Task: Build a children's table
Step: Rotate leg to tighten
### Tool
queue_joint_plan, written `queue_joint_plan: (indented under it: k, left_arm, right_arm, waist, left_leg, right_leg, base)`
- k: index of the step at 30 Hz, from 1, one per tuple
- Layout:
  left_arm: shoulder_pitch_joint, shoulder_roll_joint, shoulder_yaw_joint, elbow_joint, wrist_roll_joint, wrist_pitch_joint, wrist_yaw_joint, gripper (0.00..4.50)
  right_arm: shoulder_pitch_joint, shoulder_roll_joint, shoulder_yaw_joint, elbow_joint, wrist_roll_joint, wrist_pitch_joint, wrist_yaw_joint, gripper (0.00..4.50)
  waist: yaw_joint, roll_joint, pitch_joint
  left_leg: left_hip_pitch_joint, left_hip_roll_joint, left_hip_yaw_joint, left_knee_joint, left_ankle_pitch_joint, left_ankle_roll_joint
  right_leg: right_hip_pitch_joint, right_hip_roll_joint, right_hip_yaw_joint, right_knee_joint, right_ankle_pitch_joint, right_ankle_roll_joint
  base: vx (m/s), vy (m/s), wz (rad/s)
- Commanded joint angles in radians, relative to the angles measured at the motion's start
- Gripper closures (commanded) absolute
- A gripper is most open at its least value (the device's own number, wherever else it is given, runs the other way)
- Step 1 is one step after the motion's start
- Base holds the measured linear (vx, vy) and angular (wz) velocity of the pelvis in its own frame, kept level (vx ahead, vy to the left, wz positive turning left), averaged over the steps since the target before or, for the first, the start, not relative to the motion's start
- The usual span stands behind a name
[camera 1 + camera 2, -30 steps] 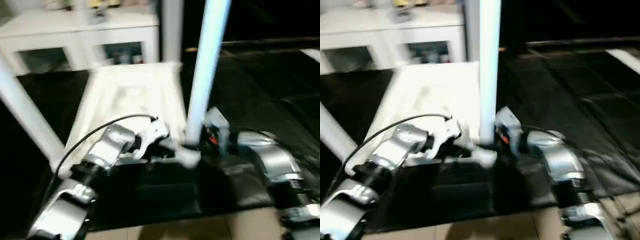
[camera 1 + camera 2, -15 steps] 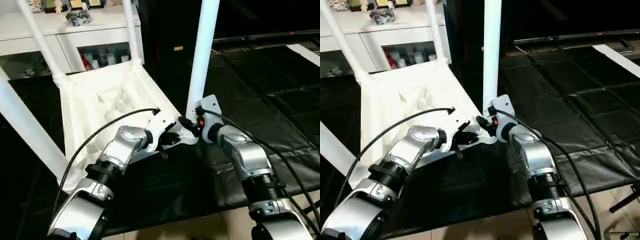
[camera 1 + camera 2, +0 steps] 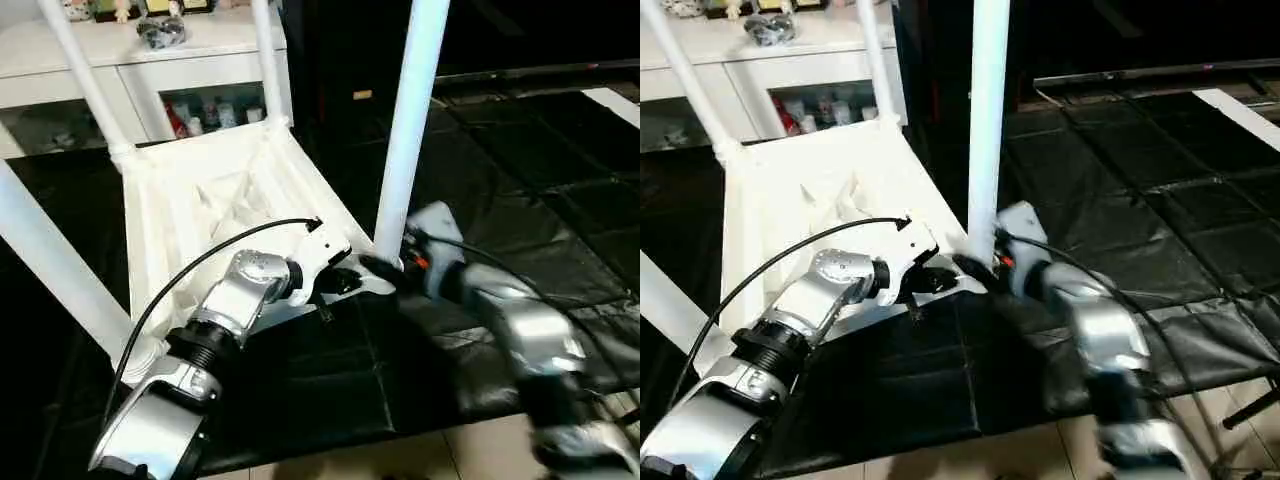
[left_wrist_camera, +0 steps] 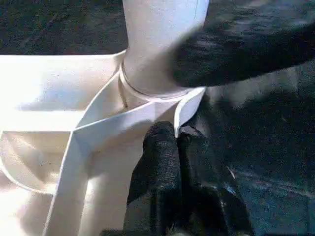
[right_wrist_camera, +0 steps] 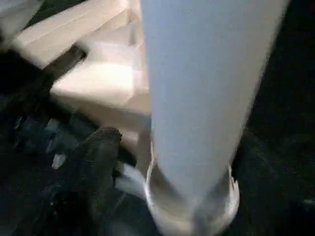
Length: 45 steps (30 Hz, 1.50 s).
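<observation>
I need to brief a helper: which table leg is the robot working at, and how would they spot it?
Find the upturned white tabletop on the black mat. Four legs rise from its corners; this leg stands at the corner nearest both grippers, the near-right one in the head views.

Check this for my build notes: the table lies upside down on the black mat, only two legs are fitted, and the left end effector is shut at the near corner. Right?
Not quite: four legs are fitted, not two. The left eye view shows them at the far-left, far-right, near-left and near-right corners. The rest holds: the table lies upside down on the black mat, and the left end effector is shut at the near corner.
</observation>
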<state>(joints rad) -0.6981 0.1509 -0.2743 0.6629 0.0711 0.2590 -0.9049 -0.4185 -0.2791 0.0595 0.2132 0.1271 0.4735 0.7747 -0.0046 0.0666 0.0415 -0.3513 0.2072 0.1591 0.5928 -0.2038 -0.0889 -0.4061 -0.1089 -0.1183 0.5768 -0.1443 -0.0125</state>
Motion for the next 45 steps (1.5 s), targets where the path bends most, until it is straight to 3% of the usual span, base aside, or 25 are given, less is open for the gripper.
queue_joint_plan:
  k: [1, 7, 14, 18, 19, 20, 22, 27, 28, 34, 39, 40, 45]
  left_arm:
    - [-0.028, 0.024, 0.011, -0.003, -0.007, -0.043, -0.006, 4.50]
    - [-0.023, 0.101, -0.036, -0.001, 0.003, -0.096, -0.163, 4.50]
    - [-0.025, 0.145, -0.067, 0.006, 0.010, -0.135, -0.249, 4.50]
    - [-0.024, 0.154, -0.082, 0.001, 0.002, -0.159, -0.305, 4.50]
    - [-0.021, 0.156, -0.088, -0.002, 0.000, -0.167, -0.323, 4.50]
    - [-0.018, 0.159, -0.093, -0.007, -0.002, -0.176, -0.341, 4.50]
    - [-0.010, 0.162, -0.101, -0.018, -0.014, -0.187, -0.380, 4.50]
    - [-0.008, 0.169, -0.119, -0.023, -0.014, -0.211, -0.433, 4.50]
    - [-0.008, 0.171, -0.121, -0.026, -0.015, -0.213, -0.440, 4.50]
    - [0.001, 0.185, -0.139, -0.061, -0.021, -0.233, -0.505, 4.50]
    - [0.021, 0.194, -0.169, -0.103, -0.008, -0.257, -0.539, 4.50]
    - [0.026, 0.196, -0.178, -0.115, -0.005, -0.263, -0.543, 4.50]
    - [0.033, 0.198, -0.189, -0.129, 0.003, -0.269, -0.542, 4.50]
  right_arm:
    - [0.034, -0.003, 0.115, -0.036, 0.056, 0.027, 0.145, 0.53]
    - [0.032, -0.118, 0.069, -0.039, 0.076, 0.010, 0.257, 0.09]
    - [0.027, -0.202, 0.060, -0.040, 0.099, -0.009, 0.357, 0.03]
    - [0.018, -0.237, 0.064, -0.031, 0.115, -0.023, 0.410, 0.03]
    - [0.017, -0.244, 0.068, -0.030, 0.119, -0.026, 0.425, 0.03]
    - [0.015, -0.250, 0.073, -0.029, 0.121, -0.029, 0.439, 0.03]
    - [0.010, -0.261, 0.081, -0.020, 0.123, -0.038, 0.470, 0.03]
    - [-0.013, -0.270, 0.085, 0.024, 0.123, -0.073, 0.499, 0.03]
    - [-0.016, -0.271, 0.087, 0.026, 0.125, -0.077, 0.505, 0.03]
    - [-0.030, -0.273, 0.110, 0.056, 0.115, -0.147, 0.568, 0.03]
    - [-0.057, -0.239, 0.113, 0.109, 0.121, -0.208, 0.586, 0.03]
    - [-0.066, -0.228, 0.116, 0.128, 0.117, -0.223, 0.586, 0.20]
    - [-0.072, -0.211, 0.137, 0.141, 0.122, -0.246, 0.623, 0.49]
  waist:
    - [0.012, -0.018, -0.067]
    - [0.009, -0.018, -0.063]
    - [0.035, -0.022, -0.068]
    - [0.048, -0.023, -0.069]
    - [0.050, -0.022, -0.068]
    - [0.052, -0.013, -0.068]
    - [0.057, -0.016, -0.068]
    - [0.072, -0.017, -0.070]
    - [0.075, -0.026, -0.070]
    - [0.093, -0.022, -0.072]
    - [0.092, -0.023, -0.071]
    - [0.093, -0.019, -0.071]
    - [0.093, -0.021, -0.070]
  left_leg:
    - [-0.016, 0.003, 0.007, -0.060, -0.152, 0.117]
    - [-0.014, 0.003, 0.005, -0.063, -0.201, 0.106]
    - [-0.011, 0.009, 0.010, -0.060, -0.145, 0.112]
    - [-0.011, 0.010, 0.012, -0.059, -0.134, 0.114]
    - [-0.011, 0.011, 0.011, -0.059, -0.132, 0.113]
    - [-0.010, 0.011, 0.011, -0.059, -0.138, 0.111]
    - [-0.010, 0.011, 0.012, -0.060, -0.147, 0.107]
    - [-0.007, 0.013, 0.012, -0.060, -0.140, 0.100]
    - [-0.008, 0.014, 0.012, -0.060, -0.135, 0.101]
    - [-0.006, 0.017, 0.013, -0.060, -0.119, 0.103]
    - [-0.008, 0.017, 0.012, -0.061, -0.129, 0.099]
    - [-0.006, 0.018, 0.012, -0.062, -0.135, 0.097]
    - [-0.006, 0.017, 0.013, -0.062, -0.133, 0.096]
  right_leg:
    - [0.074, -0.030, 0.038, -0.069, -0.287, -0.194]
    - [0.070, -0.030, 0.035, -0.079, -0.377, -0.167]
    - [0.067, -0.032, 0.041, -0.064, -0.289, -0.204]
    - [0.068, -0.032, 0.041, -0.062, -0.280, -0.205]
    - [0.068, -0.033, 0.042, -0.062, -0.280, -0.205]
    - [0.067, -0.032, 0.041, -0.063, -0.283, -0.204]
    - [0.068, -0.032, 0.040, -0.063, -0.286, -0.205]
    - [0.065, -0.033, 0.042, -0.061, -0.279, -0.209]
    - [0.066, -0.034, 0.042, -0.057, -0.275, -0.211]
    - [0.064, -0.036, 0.044, -0.054, -0.261, -0.213]
    - [0.065, -0.037, 0.044, -0.052, -0.262, -0.216]
    - [0.063, -0.037, 0.044, -0.054, -0.272, -0.214]
    - [0.064, -0.035, 0.045, -0.054, -0.268, -0.213]
  base:
    - [0.000, 0.000, 0.00]
    - [0.000, 0.000, 0.00]
    - [0.000, 0.000, 0.00]
    - [0.000, 0.000, 0.00]
    - [0.000, 0.000, 0.00]
    - [0.000, 0.000, 0.00]
    - [0.000, 0.000, 0.00]
    - [0.000, 0.000, 0.00]
    - [0.000, 0.000, 0.00]
    - [0.000, 0.000, 0.00]
    - [0.000, 0.000, 0.00]
    - [0.000, 0.000, 0.00]
    - [0.000, 0.000, 0.00]
